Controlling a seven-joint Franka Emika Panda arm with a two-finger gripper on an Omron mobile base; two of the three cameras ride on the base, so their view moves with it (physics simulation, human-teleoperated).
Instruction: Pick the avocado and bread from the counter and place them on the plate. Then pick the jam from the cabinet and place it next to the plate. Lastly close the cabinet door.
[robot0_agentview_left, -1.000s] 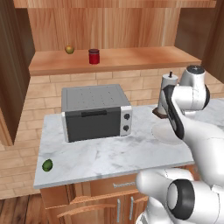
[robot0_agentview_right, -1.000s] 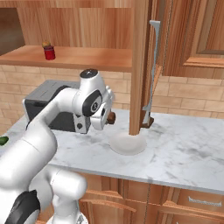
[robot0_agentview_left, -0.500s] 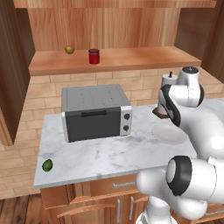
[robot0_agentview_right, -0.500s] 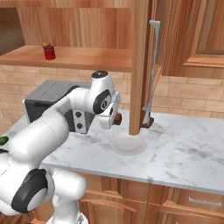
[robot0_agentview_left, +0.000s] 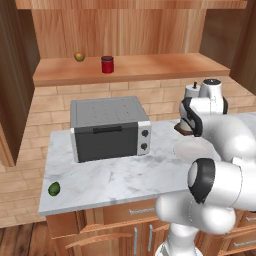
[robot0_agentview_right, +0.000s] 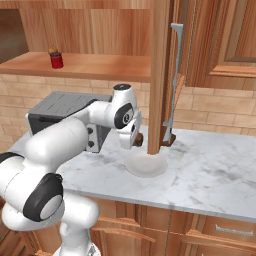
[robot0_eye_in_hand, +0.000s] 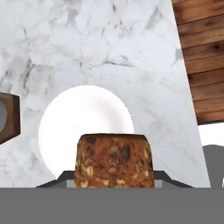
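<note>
- You've got the bread (robot0_eye_in_hand: 114, 161) pinched in the gripper (robot0_eye_in_hand: 114, 177), jaws closed in on its flanks and nothing else in them; the seeded brown chunk sits right in front of the hand camera.
- Look below it: the plate (robot0_eye_in_hand: 74, 118) lies on the counter (robot0_eye_in_hand: 87, 48) directly under the bread, so you look lined up for the drop, though the bread is not yet down on it.
- From the left base view, the hand hangs above the plate (robot0_agentview_left: 192, 149), to the right of the grey toaster oven (robot0_agentview_left: 109, 127).
- From the right base view, the plate (robot0_agentview_right: 146, 165) sits just beside the foot of the open cabinet (robot0_agentview_right: 159, 75) door's edge, so watch that you don't clip the wood.
- Handling, as I judge it: bread is light, soft and crumbly. A firm squeeze may dent it, so grip the wide crusted sides, as you have it now, and set it down rather than dropping it.
- The avocado (robot0_agentview_left: 54, 188) waits at the near left corner of the counter (robot0_agentview_left: 120, 175), well apart from the plate. I'd expect it to be smooth and egg-shaped, likely to roll, so take it across its middle.
- The jam (robot0_agentview_left: 107, 64) stands on the cabinet shelf beside a yellowish round fruit (robot0_agentview_left: 79, 56). It looks like a rigid jar; grasp its body, not the lid.
</note>
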